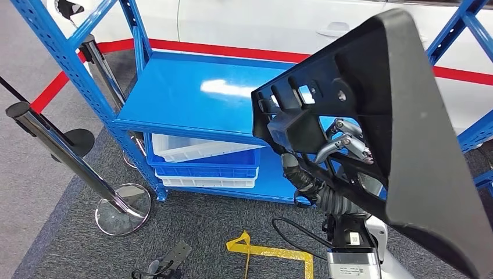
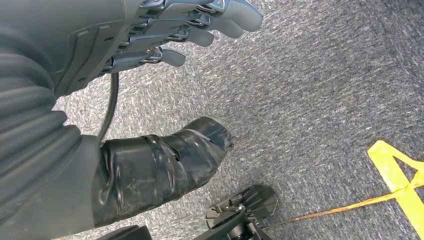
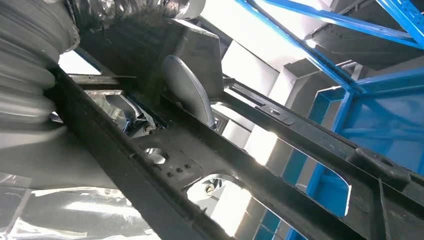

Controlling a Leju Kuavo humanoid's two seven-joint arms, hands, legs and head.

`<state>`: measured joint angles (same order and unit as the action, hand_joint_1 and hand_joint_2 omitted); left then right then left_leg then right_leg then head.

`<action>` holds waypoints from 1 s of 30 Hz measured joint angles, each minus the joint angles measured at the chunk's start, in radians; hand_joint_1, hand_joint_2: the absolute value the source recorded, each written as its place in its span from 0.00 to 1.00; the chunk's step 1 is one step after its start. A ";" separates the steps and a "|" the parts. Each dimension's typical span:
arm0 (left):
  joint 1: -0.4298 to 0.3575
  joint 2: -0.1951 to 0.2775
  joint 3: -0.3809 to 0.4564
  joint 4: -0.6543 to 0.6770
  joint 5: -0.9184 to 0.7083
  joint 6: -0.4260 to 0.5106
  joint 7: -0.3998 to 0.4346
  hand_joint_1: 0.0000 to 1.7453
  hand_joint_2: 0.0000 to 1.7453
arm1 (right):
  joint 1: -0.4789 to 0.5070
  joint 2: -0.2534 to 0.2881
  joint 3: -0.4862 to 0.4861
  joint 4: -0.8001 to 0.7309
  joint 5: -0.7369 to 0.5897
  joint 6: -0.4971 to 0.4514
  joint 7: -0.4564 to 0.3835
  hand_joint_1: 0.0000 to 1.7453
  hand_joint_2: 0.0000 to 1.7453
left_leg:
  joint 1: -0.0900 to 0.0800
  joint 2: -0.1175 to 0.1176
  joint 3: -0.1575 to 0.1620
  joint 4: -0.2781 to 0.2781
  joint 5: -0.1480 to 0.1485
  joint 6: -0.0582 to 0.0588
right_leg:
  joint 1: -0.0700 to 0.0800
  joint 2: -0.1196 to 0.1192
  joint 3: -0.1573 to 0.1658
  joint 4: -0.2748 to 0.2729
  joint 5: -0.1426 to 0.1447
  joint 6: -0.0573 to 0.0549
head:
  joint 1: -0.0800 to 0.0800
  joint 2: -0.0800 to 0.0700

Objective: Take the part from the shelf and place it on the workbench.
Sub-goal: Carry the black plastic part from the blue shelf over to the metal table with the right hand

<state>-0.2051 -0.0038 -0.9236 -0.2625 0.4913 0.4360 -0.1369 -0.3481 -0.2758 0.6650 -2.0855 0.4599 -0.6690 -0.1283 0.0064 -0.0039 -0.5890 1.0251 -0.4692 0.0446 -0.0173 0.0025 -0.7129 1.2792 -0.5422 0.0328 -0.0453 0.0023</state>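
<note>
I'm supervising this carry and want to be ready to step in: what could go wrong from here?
1. The big black part is gripped by the right hand alone, through its openings near one end; the long overhang could twist in the grasp or slip.
2. It is raised close to the blue shelf uprights, so turning away could knock the frame.
3. The part blocks much of the head view, and the chrome stanchion and floor cable lie nearby: trip hazards.

Premises were an automotive workshop: blue steel shelving [image 1: 192,96], stacked plastic bins [image 1: 203,163], white car body [image 1: 261,23], floor tape [image 1: 273,251].
</note>
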 joint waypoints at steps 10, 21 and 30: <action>0.000 0.004 0.000 0.000 0.000 0.000 0.001 0.00 1.00 | -0.001 0.000 -0.002 0.000 -0.001 -0.004 -0.006 1.00 1.00 | -0.002 -0.001 -0.056 0.106 -0.066 -0.035 | 0.000 -0.001 0.108 -0.244 0.093 -0.037 | -0.005 0.000; -0.002 0.006 0.000 0.000 -0.003 0.002 0.004 0.00 1.00 | -0.001 0.001 -0.002 0.000 -0.028 -0.009 -0.016 1.00 1.00 | -0.009 -0.004 -0.012 0.006 0.000 -0.022 | 0.008 0.006 0.102 -0.239 0.096 -0.027 | -0.006 0.000; 0.002 0.009 0.000 0.000 0.007 -0.020 0.007 0.00 1.00 | -0.001 0.001 -0.002 0.000 -0.045 -0.008 -0.031 1.00 1.00 | -0.004 0.001 -0.027 0.005 0.025 0.001 | 0.001 0.002 0.035 -0.012 -0.019 0.000 | -0.001 0.000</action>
<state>-0.2028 0.0053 -0.9236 -0.2624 0.4981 0.4165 -0.1294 -0.3493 -0.2746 0.6634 -2.0855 0.4145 -0.6775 -0.1595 0.0025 -0.0030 -0.6163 1.0297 -0.4446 0.0456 -0.0167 0.0044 -0.6778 1.2670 -0.5615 0.0323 -0.0462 0.0023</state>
